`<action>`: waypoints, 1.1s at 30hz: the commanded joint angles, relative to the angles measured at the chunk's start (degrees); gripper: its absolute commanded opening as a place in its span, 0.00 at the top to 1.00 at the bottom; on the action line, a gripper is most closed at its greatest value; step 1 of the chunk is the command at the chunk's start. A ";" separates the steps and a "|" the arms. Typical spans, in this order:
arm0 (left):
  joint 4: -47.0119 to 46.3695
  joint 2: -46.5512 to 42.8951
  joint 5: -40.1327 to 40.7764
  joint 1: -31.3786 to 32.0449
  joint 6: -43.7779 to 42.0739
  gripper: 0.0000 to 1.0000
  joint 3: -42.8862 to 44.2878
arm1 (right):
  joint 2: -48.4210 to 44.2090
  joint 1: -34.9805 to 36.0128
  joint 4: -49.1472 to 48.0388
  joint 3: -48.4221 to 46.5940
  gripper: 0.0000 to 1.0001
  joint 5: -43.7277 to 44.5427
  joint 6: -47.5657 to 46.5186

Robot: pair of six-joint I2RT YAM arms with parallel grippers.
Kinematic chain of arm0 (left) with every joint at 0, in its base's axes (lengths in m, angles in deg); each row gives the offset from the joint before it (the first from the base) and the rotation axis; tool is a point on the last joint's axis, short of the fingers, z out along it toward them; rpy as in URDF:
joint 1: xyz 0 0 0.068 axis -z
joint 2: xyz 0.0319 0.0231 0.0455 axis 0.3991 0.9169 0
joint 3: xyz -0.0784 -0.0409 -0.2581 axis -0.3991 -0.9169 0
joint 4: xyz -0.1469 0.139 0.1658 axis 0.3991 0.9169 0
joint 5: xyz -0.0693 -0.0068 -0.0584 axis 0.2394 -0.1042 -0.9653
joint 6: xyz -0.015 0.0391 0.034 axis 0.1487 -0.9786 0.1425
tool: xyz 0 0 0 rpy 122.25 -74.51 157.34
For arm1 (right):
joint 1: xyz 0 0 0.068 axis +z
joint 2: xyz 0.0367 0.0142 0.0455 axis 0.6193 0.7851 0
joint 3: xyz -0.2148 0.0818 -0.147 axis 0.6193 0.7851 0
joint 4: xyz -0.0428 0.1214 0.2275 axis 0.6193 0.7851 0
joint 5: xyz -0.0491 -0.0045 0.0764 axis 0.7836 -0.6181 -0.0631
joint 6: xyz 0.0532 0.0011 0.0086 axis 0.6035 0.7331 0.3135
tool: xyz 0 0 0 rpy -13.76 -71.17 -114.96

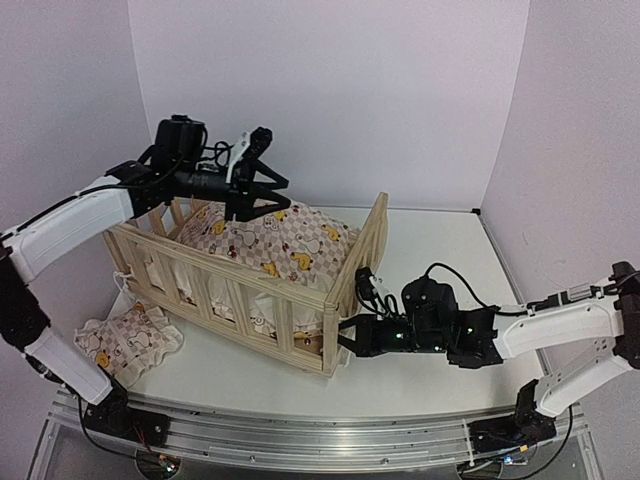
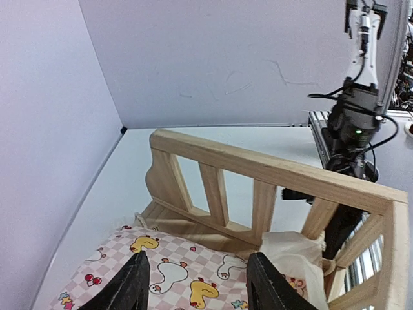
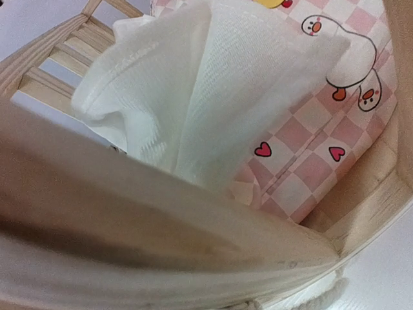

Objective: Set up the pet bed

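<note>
Top external view shows the pet bed (image 1: 240, 285) on the table (image 1: 450, 260), its long axis running far-left to near-right, with the checked cushion (image 1: 290, 245) lying inside. The left gripper (image 1: 250, 212) hovers just above the cushion's far-left end, jaws partly apart and empty. The right gripper (image 1: 348, 337), closed tight, sits low against the bed's near-right corner. Whether it pinches anything cannot be told.

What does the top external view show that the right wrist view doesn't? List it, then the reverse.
Top external only: the left gripper open over the cushion, the right gripper at the frame's near corner, a small pillow on the table. Right wrist only: the cream ruffle up close, red hearts on the checks. Both: the pine frame and the duck-print cushion.
</note>
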 commanded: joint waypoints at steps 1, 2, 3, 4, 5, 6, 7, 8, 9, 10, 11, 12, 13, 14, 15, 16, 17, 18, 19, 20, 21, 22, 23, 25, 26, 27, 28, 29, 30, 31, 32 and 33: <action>0.12 -16.19 -5.72 1.18 -10.01 0.49 -8.06 | 2.90 -0.91 -1.25 -3.87 1.00 -5.09 5.28; 2.73 -19.55 -6.30 1.87 -12.96 0.50 -10.65 | 3.30 -0.91 -1.25 -4.21 1.00 -5.58 6.16; 5.38 -22.77 -6.27 2.62 -15.46 0.51 -12.78 | 3.74 -0.97 -1.25 -4.54 1.00 -5.96 7.02; 8.18 -25.40 -5.44 3.48 -17.24 0.53 -14.50 | 4.16 -1.04 -1.24 -4.92 1.00 -6.19 8.01; 11.17 -27.17 -4.32 4.44 -18.51 0.55 -16.30 | 4.51 -1.07 -1.19 -5.44 1.00 -6.37 9.27; 14.61 -29.19 -4.19 5.38 -21.20 0.57 -17.78 | 4.97 -1.08 -1.18 -6.02 1.00 -7.11 10.13; 17.54 -31.10 -4.57 6.35 -24.41 0.57 -19.36 | 5.51 -1.12 -1.06 -6.76 1.00 -7.79 10.79; 17.69 -32.95 -4.04 7.46 -25.58 0.58 -21.88 | 6.01 -1.10 -0.65 -7.50 1.00 -7.99 11.14; 17.16 -34.70 -3.28 8.53 -26.22 0.58 -24.58 | 6.54 -1.08 -0.24 -8.20 1.00 -8.05 11.43; 15.50 -36.27 -2.13 9.52 -25.99 0.59 -27.60 | 7.12 -1.06 0.19 -8.84 1.00 -7.87 11.64; 13.69 -37.44 -1.34 10.37 -25.92 0.59 -31.46 | 7.86 -1.08 0.96 -9.47 1.00 -7.43 12.16; 10.94 -39.01 -0.85 11.23 -25.74 0.60 -35.24 | 8.52 -1.08 1.23 -9.95 1.00 -6.80 12.72; 7.79 -40.70 -0.54 11.91 -25.30 0.60 -38.97 | 9.13 -1.04 1.30 -10.40 1.00 -5.96 13.30; 4.52 -42.29 -0.38 12.38 -24.45 0.60 -42.56 | 9.66 -1.01 1.29 -10.94 1.00 -5.16 13.98; 1.22 -43.74 -0.28 12.81 -23.40 0.61 -45.96 | 10.22 -1.00 1.29 -11.54 1.00 -4.58 14.66; -2.26 -44.97 -0.19 13.26 -22.27 0.62 -49.02 | 11.00 -0.90 1.30 -12.16 1.00 -4.23 14.97; -5.33 -45.57 -0.13 13.67 -21.13 0.62 -52.63 | 11.55 -0.74 1.37 -12.88 1.00 -4.07 15.09; -10.23 -45.95 0.57 14.24 -19.41 0.62 -55.26 | 12.22 -0.71 1.33 -13.35 1.00 -4.12 15.23; -15.67 -45.87 1.67 14.88 -17.52 0.62 -58.73 | 12.85 -0.63 1.36 -13.81 1.00 -4.28 15.55; -22.11 -45.14 3.45 15.80 -15.71 0.62 -61.02 | 13.27 -0.57 1.33 -14.20 1.00 -4.41 16.09; -27.61 -43.77 5.81 16.96 -14.49 0.64 -62.92 | 13.47 -0.45 1.34 -14.48 1.00 -4.31 16.80; -32.44 -42.06 8.52 18.26 -13.52 0.66 -64.51 | 13.52 -0.29 1.38 -14.65 1.00 -4.04 17.52; -36.37 -39.88 11.72 19.75 -12.78 0.66 -65.18 | 13.32 -0.05 1.41 -14.60 1.00 -3.49 18.40; -42.40 -36.20 17.69 22.37 -11.60 0.67 -65.92 | 12.79 0.62 1.38 -14.39 1.00 -2.03 20.22; -44.93 -34.85 19.84 23.36 -10.98 0.66 -66.44 | 12.61 1.00 1.33 -14.30 1.00 -1.08 21.04; -47.47 -33.59 21.29 24.14 -10.42 0.66 -67.02 | 12.53 1.45 1.18 -14.31 1.00 -0.13 22.09; -49.92 -32.51 22.59 24.73 -10.00 0.66 -67.61 | 12.59 1.93 0.66 -14.37 1.00 0.57 23.01; -52.19 -31.54 23.97 25.18 -9.63 0.65 -68.22 | 12.74 2.42 -0.20 -14.43 1.00 1.10 23.74; -53.97 -30.41 25.46 25.35 -9.18 0.65 -68.46 | 12.95 3.00 -1.40 -14.44 1.00 2.66 24.35; -55.30 -29.24 26.99 25.41 -8.65 0.65 -68.33 | 13.18 3.63 -2.44 -14.63 1.00 3.83 24.79; -56.17 -27.98 28.60 25.42 -8.03 0.65 -67.82 | 13.43 4.26 -3.04 -15.05 1.00 4.62 24.96; -56.78 -26.62 30.06 25.42 -7.44 0.65 -67.15 | 13.67 4.84 -3.16 -15.45 1.00 5.53 24.76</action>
